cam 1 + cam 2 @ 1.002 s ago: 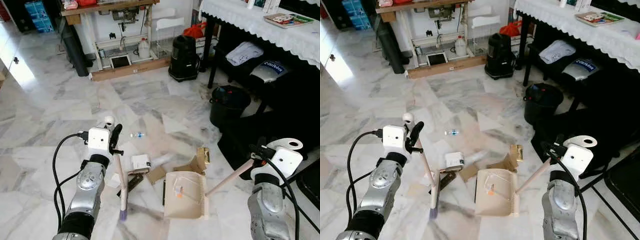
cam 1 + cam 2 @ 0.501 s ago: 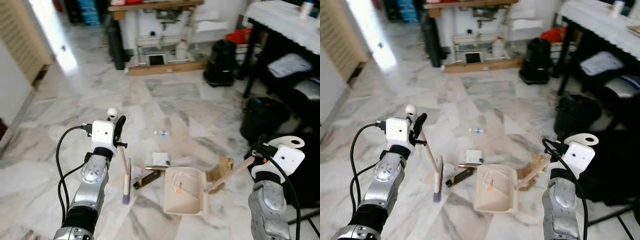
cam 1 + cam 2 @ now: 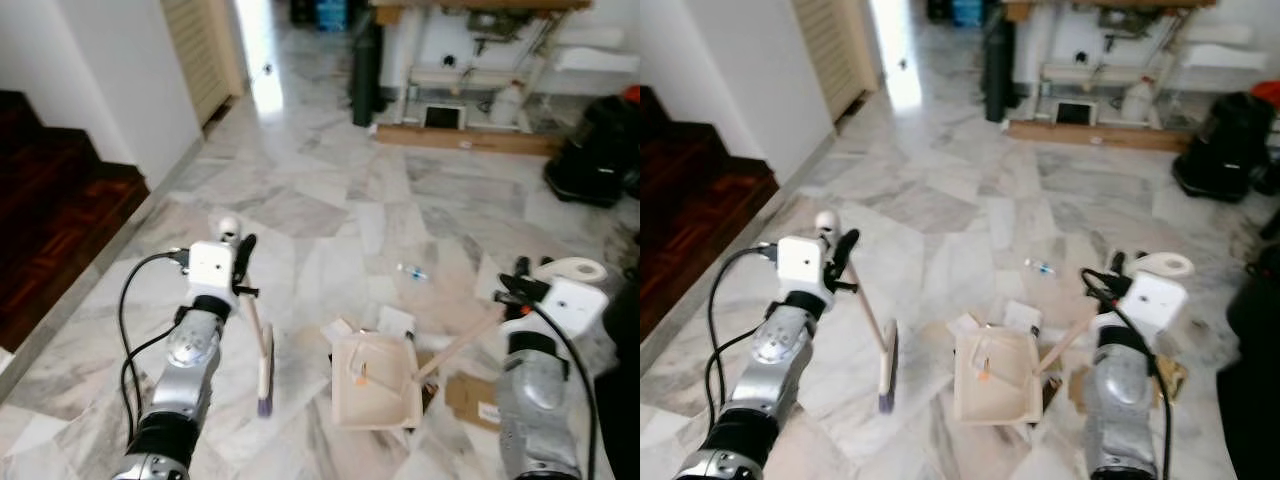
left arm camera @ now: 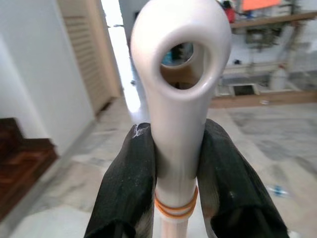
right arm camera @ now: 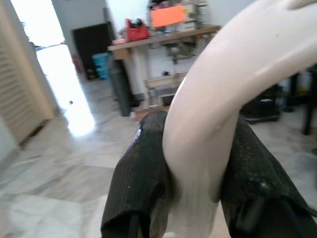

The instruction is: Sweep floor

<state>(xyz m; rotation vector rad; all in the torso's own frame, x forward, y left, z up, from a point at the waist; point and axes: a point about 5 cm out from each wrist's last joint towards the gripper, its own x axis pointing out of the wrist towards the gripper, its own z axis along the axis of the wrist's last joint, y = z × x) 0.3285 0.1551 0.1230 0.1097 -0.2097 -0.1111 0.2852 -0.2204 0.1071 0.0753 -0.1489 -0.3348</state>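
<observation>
The left gripper (image 4: 176,183) pinches the broom (image 3: 262,365) just below its looped handle end, and the right gripper (image 5: 198,193) clamps the dustpan (image 3: 374,392) handle; both tools look light, stiff, smooth plastic, best held high on the handle as now. The eye views show the brush head and pan held above the floor (image 3: 330,220), the pan over scattered litter (image 3: 397,321), while the wrist views show finger contact.

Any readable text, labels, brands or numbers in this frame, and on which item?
No text can be read.
Flattened cardboard by the right claw: a dark printed mark, too blurred to read.
Small bottle on the floor: a blue label, too small to read.
Orange sign above the far workbench: no lettering can be made out.
</observation>
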